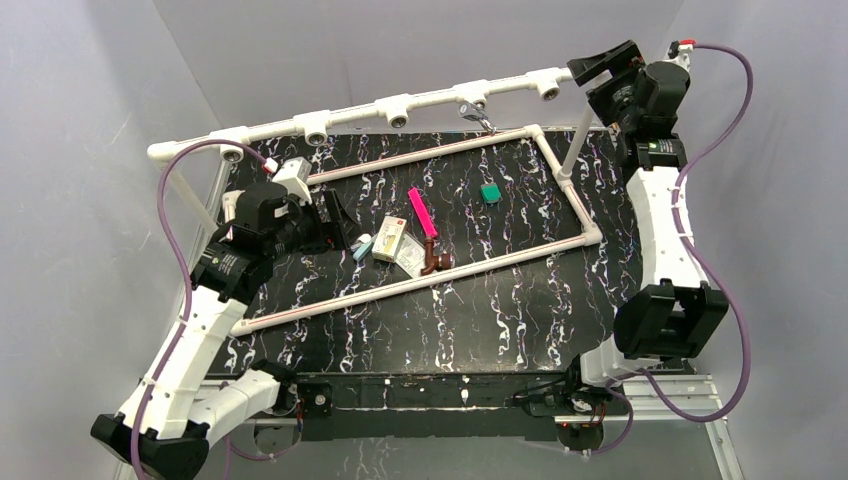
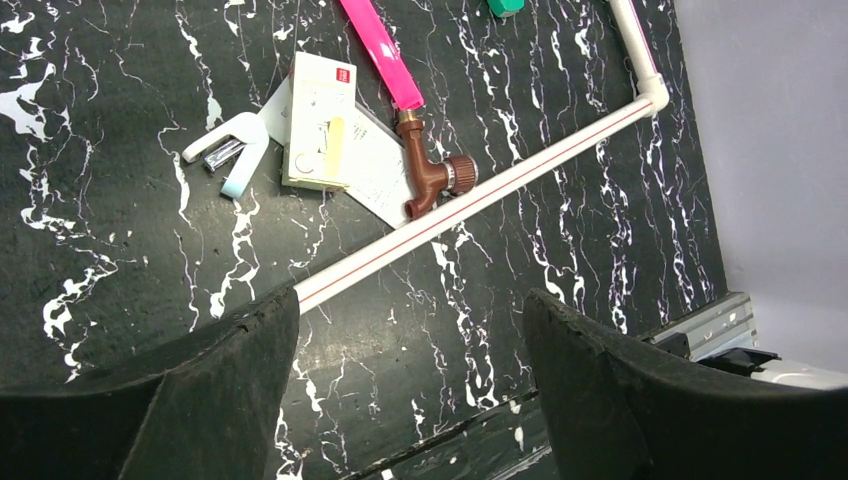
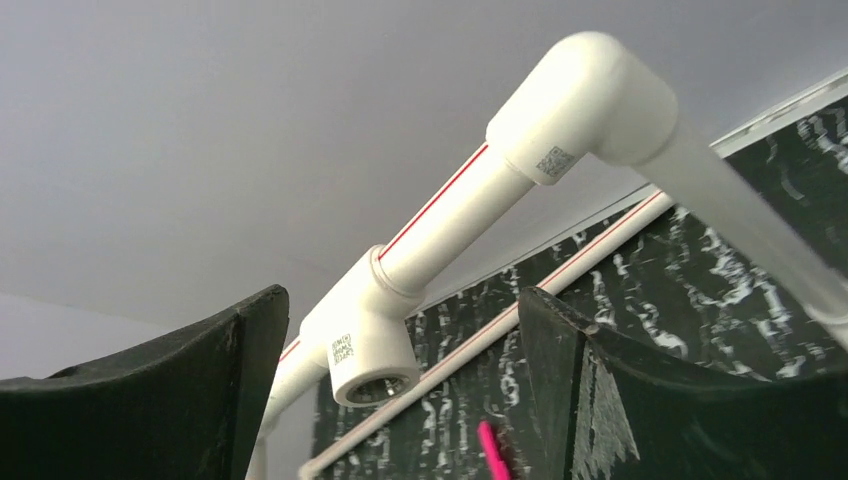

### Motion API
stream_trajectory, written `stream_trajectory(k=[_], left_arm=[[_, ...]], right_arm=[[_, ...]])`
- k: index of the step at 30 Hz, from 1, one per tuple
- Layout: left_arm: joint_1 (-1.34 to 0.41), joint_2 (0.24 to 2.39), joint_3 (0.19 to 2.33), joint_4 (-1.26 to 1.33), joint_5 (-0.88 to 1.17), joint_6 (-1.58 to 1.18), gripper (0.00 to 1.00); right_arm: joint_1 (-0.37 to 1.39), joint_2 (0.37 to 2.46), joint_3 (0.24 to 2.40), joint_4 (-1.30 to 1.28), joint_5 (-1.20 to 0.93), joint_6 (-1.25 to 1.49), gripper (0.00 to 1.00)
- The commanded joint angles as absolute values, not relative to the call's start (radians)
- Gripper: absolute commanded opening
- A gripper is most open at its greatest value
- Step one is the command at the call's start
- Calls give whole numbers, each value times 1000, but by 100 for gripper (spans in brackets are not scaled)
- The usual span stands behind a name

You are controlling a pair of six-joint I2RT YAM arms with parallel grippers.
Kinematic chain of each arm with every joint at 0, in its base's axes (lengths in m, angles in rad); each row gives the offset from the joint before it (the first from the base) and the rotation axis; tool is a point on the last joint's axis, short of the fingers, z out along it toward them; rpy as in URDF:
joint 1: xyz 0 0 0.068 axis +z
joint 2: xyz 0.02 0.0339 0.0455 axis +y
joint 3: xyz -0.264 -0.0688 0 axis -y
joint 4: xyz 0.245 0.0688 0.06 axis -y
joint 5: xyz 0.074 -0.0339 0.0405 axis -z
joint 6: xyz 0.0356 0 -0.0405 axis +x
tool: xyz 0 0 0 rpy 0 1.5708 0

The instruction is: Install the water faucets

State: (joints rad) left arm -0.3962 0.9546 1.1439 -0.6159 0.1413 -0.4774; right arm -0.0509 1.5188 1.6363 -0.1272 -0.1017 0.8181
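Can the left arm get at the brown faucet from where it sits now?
Probably yes: the left gripper is open and empty, and nothing covers the brown faucet, though it lies right beside the white pipe.

I can read no words from here. Square printed codes sit on the white elbow (image 3: 590, 95) and the tee socket (image 3: 365, 335). The small box (image 2: 320, 120) has a red mark too small to read.

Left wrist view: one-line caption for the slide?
Open left gripper hovers above the marbled table, brown faucet lying beside a white pipe, pink strip at its inlet.
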Motion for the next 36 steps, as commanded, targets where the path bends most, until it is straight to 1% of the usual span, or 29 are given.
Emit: stream_trajectory(k=[1,6,8,13,16,18,21,25,28,31,36], left_arm=[[-400,949,1187,-594,132,-498,79],[-400,940,1195,-592,118,-504,79],[-400,937,1201,-592,115,-505,79],[-400,928,1216,-591,101,-503,79],[-400,927,1230,-585,97,-503,79],[-400,928,1244,-585,92,-502,79],[-401,924,1262,-587,80,-496,79],[-400,913,1274,-591,62,-491,79],[-400,911,1280,-591,55,-488,79],[-400,916,1292,-590,48,-480,79],[-400,930,1328,-609,14,-462,79]], right_arm=[[-51,1547,1640,-44,-134,1080,91],[-51,1593,1623,-8,-159,1240,90],[-52,1603,1605,44,-164,1285,89],[-52,1635,1617,62,-142,1327,86],[-52,1661,1625,64,-141,1353,83],[-52,1677,1631,77,-145,1364,78],[-51,1696,1640,94,-158,1375,69],[-51,1700,1616,143,-180,1390,51],[-46,1688,1577,183,-192,1402,30],[-25,1682,1552,208,-210,1412,2],[24,1660,1505,225,-188,1429,1]])
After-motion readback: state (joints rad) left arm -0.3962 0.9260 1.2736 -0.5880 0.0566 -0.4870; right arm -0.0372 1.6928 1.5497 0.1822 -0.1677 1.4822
